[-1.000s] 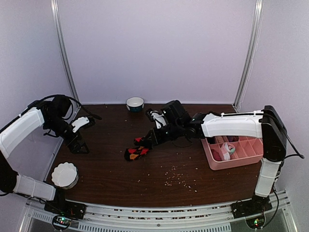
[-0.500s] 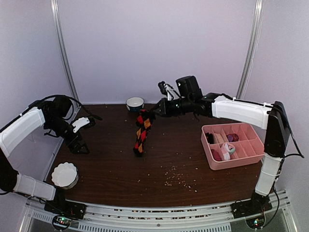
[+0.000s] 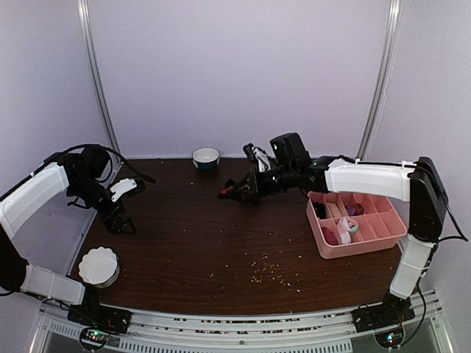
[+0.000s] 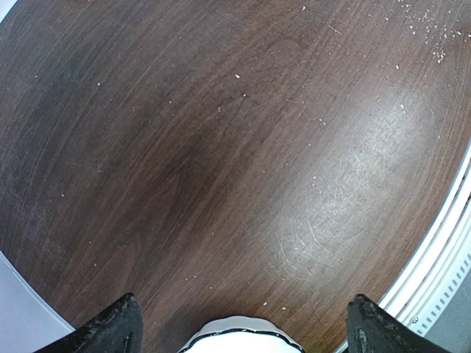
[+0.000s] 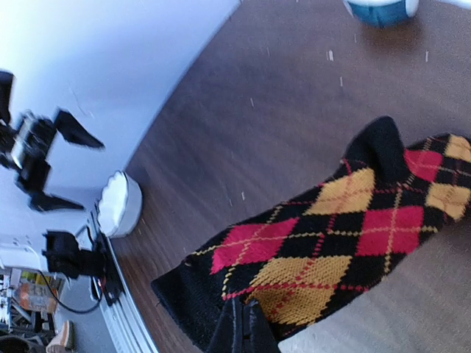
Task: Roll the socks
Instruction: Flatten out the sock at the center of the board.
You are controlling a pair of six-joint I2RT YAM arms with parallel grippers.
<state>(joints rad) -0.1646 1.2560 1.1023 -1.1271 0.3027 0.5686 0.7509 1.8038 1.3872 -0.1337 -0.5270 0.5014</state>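
The black sock with red, orange and yellow argyle diamonds [image 5: 346,235] fills the right wrist view. My right gripper [image 5: 240,332] is shut on its near edge. In the top view the right gripper [image 3: 246,187] holds this sock [image 3: 229,193] low over the back middle of the table. My left gripper [image 3: 118,220] is open and empty at the left side, with its fingers [image 4: 110,329] wide apart over bare wood. A small purple thing [image 3: 355,209] lies in the pink tray. I cannot tell whether it is the striped sock.
A pink divided tray [image 3: 383,239] stands at the right, with a pale pink-and-white bundle [image 3: 346,228] in it. A white scalloped bowl [image 3: 98,266] sits at the front left, just below the left gripper [image 4: 239,337]. A blue bowl [image 3: 206,158] stands at the back. Crumbs [image 3: 268,271] lie at the front middle.
My right gripper lifted the argyle sock off the table, let it hang, then swung it back and lower. The left arm has not moved.
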